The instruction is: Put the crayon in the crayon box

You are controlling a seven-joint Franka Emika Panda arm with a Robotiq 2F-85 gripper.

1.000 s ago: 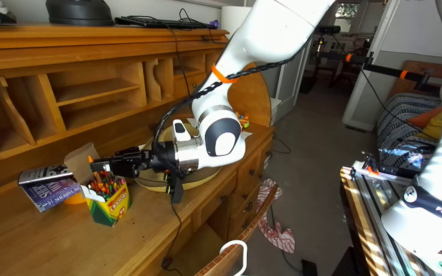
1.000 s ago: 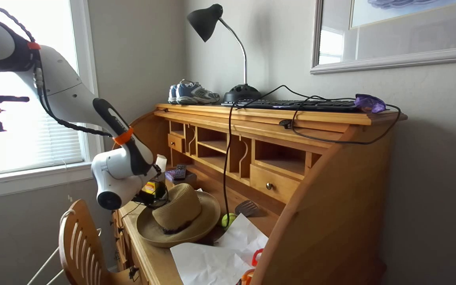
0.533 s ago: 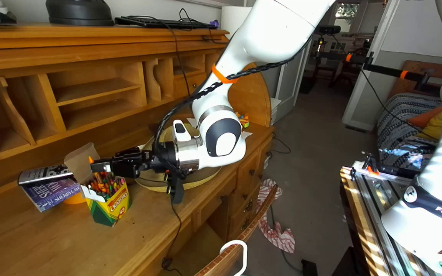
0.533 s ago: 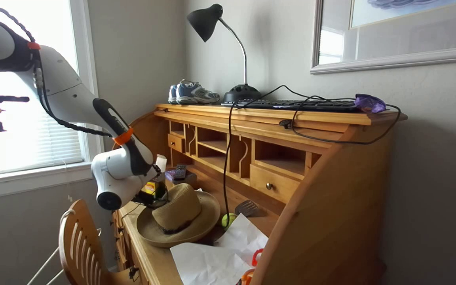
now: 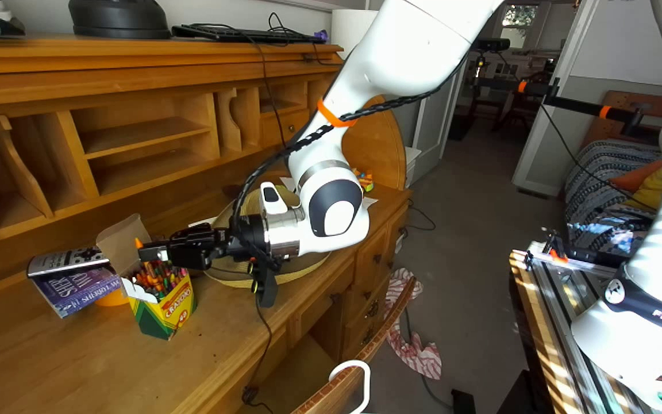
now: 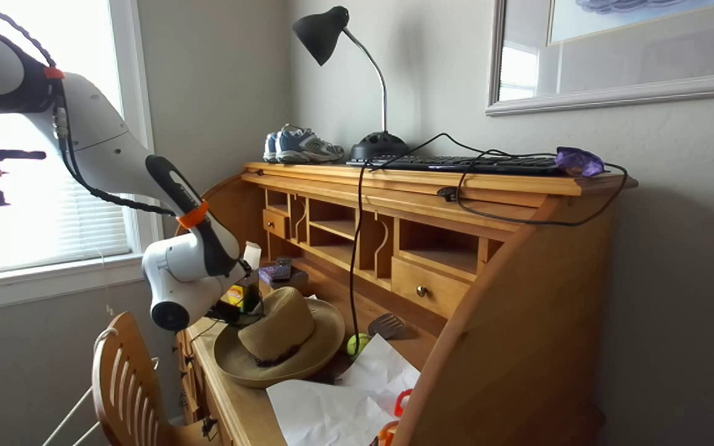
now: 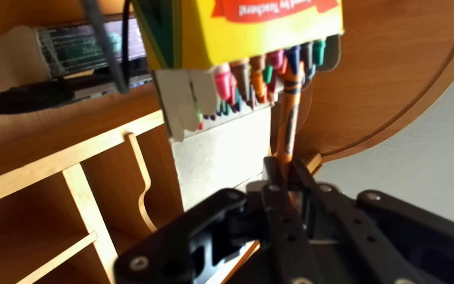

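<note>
One orange crayon [image 7: 291,118] sits pinched in our gripper [image 7: 284,167], its lower end at the open crayon box [image 5: 168,310]; pressing it in tilted, we could jam it against the packed crayons [image 7: 257,81].

Crayon box [image 7: 246,33] cropped in wrist view, crayon [image 7: 289,122] too blurred to read

In an exterior view, the green-and-yellow cardboard crayon box [image 5: 165,313] stood on the brown wooden surface [image 5: 66,368], left of the tan straw hat [image 5: 302,266], right of the purple book [image 5: 85,291].
</note>
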